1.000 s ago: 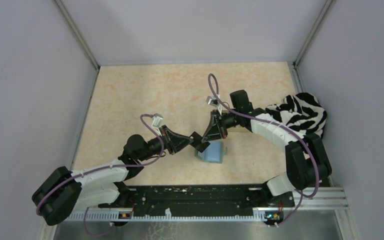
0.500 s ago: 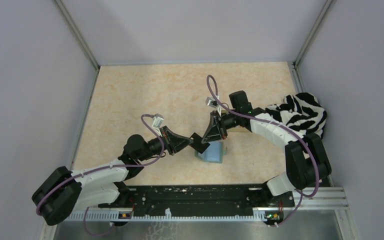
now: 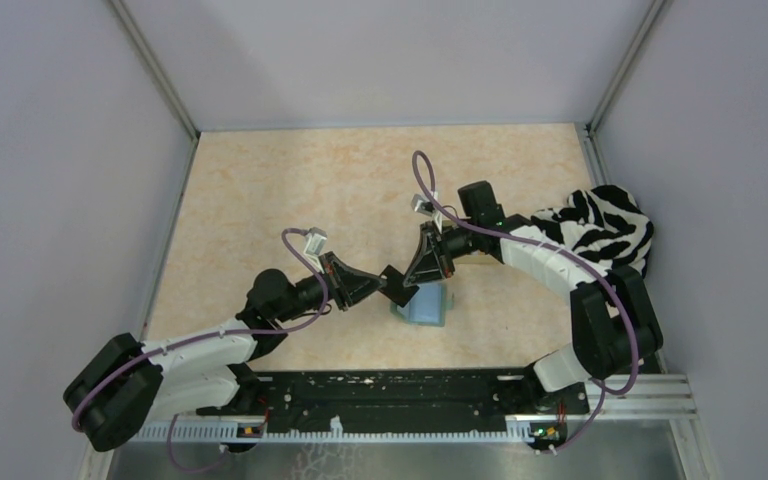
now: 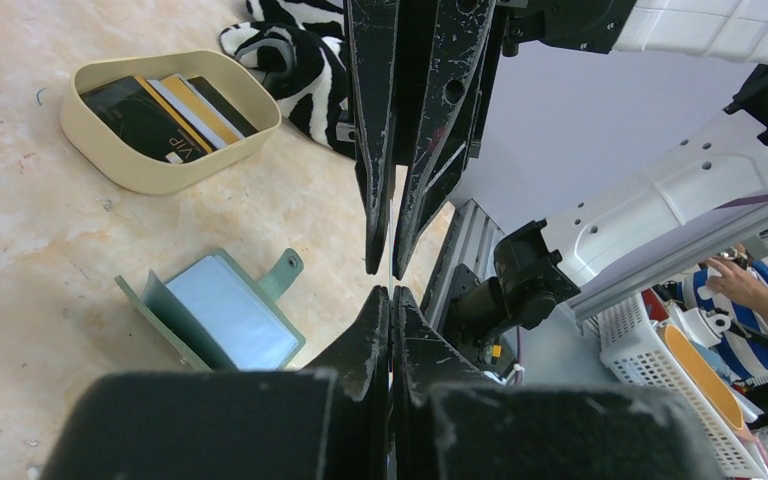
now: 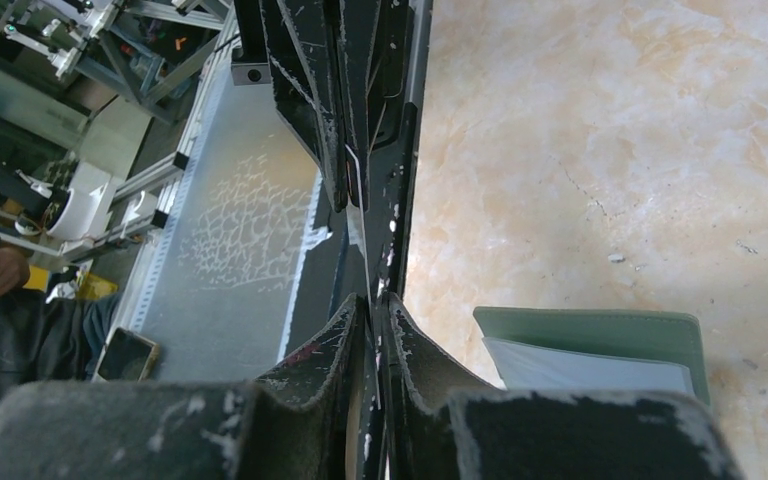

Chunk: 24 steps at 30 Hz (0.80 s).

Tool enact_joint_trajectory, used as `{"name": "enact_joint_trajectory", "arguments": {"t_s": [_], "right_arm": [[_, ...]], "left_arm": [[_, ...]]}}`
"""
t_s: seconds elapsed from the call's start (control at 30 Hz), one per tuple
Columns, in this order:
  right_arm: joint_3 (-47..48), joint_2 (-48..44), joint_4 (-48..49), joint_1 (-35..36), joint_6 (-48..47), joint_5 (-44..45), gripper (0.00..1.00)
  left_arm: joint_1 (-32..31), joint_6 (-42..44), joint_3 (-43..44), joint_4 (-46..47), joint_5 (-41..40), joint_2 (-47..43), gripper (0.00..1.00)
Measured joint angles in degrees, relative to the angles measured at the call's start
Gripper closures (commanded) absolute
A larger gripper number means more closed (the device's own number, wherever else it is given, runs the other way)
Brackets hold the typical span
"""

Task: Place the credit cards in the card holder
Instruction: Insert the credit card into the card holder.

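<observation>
A black credit card [image 3: 397,284] hangs edge-on between my two grippers, just above the open grey-green card holder [image 3: 428,306]. My left gripper [image 3: 385,285] is shut on the card from the left and my right gripper [image 3: 412,279] is shut on it from the right, tip to tip. In the left wrist view my left gripper [image 4: 391,292] pinches the thin card edge, with the card holder [image 4: 226,311] lying open below left. In the right wrist view my right gripper [image 5: 372,298] grips the card, and the card holder [image 5: 600,350] lies at lower right. More black and gold credit cards [image 4: 165,112] lie in the tray.
A tan rounded tray [image 4: 120,165] stands beyond the card holder. A zebra-striped cloth [image 3: 605,230] lies at the right edge of the table, and shows behind the tray in the left wrist view [image 4: 295,55]. Grey walls enclose the table on three sides.
</observation>
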Motion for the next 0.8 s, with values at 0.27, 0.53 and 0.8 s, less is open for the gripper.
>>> {"name": "enact_joint_trajectory", "arguments": {"t_s": [0.27, 0.53, 0.8], "right_arm": [[0.0, 0.0, -0.9, 0.0, -0.6, 0.7, 0.83], [0.7, 0.0, -2.8, 0.0, -2.3, 1.3, 0.74], [3.4, 0.0, -8.0, 0.0, -8.1, 3.4, 0.69]], "left_arm": [[0.0, 0.0, 0.0, 0.0, 0.1, 0.0, 1.0], [0.0, 0.0, 0.0, 0.0, 0.2, 0.0, 1.0], [0.0, 0.8, 0.0, -1.5, 0.7, 0.0, 1.0]]}}
